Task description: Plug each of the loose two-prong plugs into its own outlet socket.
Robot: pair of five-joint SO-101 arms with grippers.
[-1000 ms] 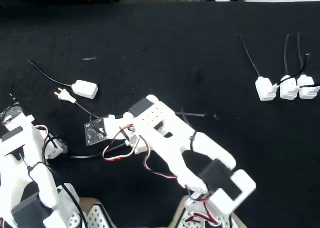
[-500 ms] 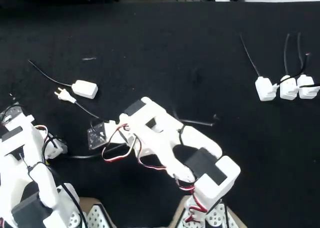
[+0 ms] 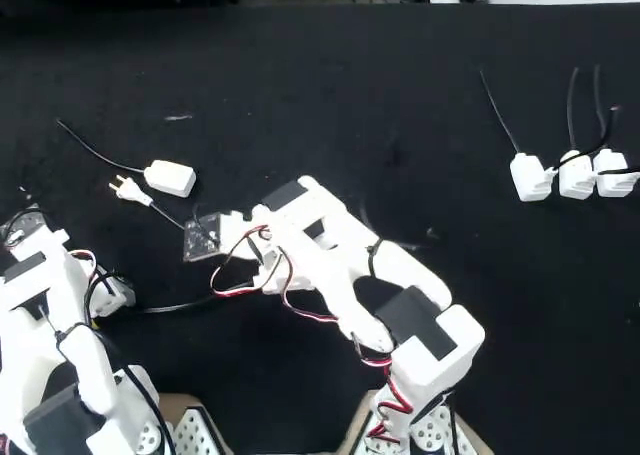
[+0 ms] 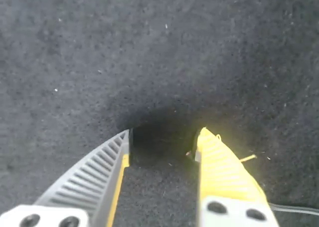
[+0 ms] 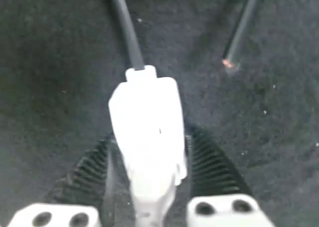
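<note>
Black table mat (image 3: 350,95) all round. I see the right gripper (image 5: 149,139) left of centre, jaws snug on a white connector block (image 5: 147,117) with a black cord; I can't tell plug or socket. Left gripper (image 4: 164,134) is part open, nothing in it, close over the mat. Three white corded blocks (image 3: 575,175) sit far right. White outlet socket (image 3: 168,178) is far left, with the loose two-prong plug (image 3: 122,187) just beside it, not inserted.

White cabled body (image 5: 147,122) in right claw (image 5: 149,137): end toward claw base cut off, prongs not discernible. Its black cable (image 5: 124,32), beyond the claw: far end cut off.
</note>
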